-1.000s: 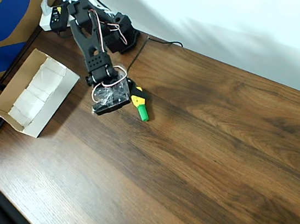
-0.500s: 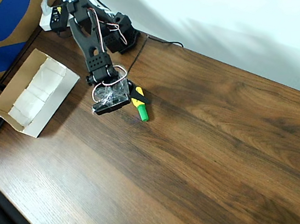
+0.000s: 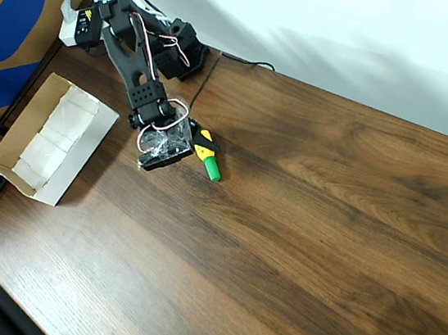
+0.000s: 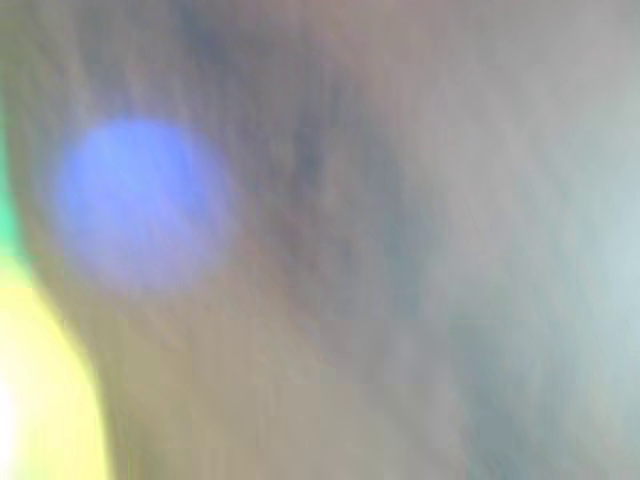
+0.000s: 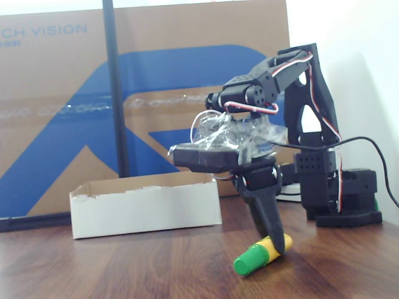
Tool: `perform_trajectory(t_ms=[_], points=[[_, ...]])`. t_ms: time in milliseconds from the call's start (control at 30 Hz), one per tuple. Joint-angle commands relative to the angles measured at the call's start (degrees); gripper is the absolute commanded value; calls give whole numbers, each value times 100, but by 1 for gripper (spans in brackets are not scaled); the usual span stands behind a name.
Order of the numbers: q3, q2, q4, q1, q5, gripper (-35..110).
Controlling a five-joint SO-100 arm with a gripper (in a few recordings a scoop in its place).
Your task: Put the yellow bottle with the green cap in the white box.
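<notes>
Lying on its side on the wooden table (image 3: pixel 312 205), the yellow bottle with the green cap (image 3: pixel 208 158) points its cap toward the lower edge of the overhead view and toward the camera in the fixed view (image 5: pixel 262 254). The black gripper (image 3: pixel 199 144) is down over the yellow body. In the fixed view one black finger (image 5: pixel 269 215) stands in front of the bottle, its tip at the table surface against the yellow part. The fingers appear closed around the bottle body, with the bottle resting on the table.

The wrist view is strongly blurred. A yellow area with a green patch above it sits at the left edge (image 4: pixel 40 400), and a blue blur lies further up; no detail can be resolved.

The white box (image 3: pixel 55 140) stands open-topped near the left edge of the overhead view, well apart from the bottle, with the arm's base (image 3: pixel 180 49) behind. In the fixed view the box (image 5: pixel 146 208) stands behind and left of the gripper, in front of a blue-and-brown cardboard sheet (image 5: pixel 75 112).
</notes>
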Motion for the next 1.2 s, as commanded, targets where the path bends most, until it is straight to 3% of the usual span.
perform_trajectory(t_ms=[0, 933, 1167], points=[[-9, 360, -9, -35, -18, 38], [-123, 712, 369, 308, 35, 34], [-105, 791, 378, 360, 439, 33]])
